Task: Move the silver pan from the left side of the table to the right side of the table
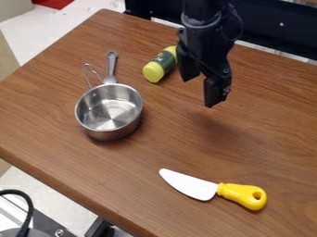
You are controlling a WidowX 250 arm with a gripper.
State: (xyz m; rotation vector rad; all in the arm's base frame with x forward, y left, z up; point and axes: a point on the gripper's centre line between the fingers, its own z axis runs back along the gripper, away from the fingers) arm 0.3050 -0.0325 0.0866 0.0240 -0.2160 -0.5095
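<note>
Above the worktop (282, 134), towards its far edge, the gripper (205, 87) is positioned with fingers apart; nothing is clamped, nothing is raised. Just beside it, a bottle (163, 63) is laid on its side, yellow-green with a dark green label, partly hidden; farther left, a steel saucepan (110, 110) is stood upright; nearer the front edge, a yellow-handled toy knife (212, 189) is laid flat.

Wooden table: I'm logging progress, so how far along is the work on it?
Nothing visible marks a finished step. In hand: nothing; the gripper hangs open and empty over the wooden table. The green and yellow bottle lies on its side, the metal pot stands upright, and the yellow-handled knife lies flat. Any grasp or placement seems left, so this looks like a start or a pause.
</note>
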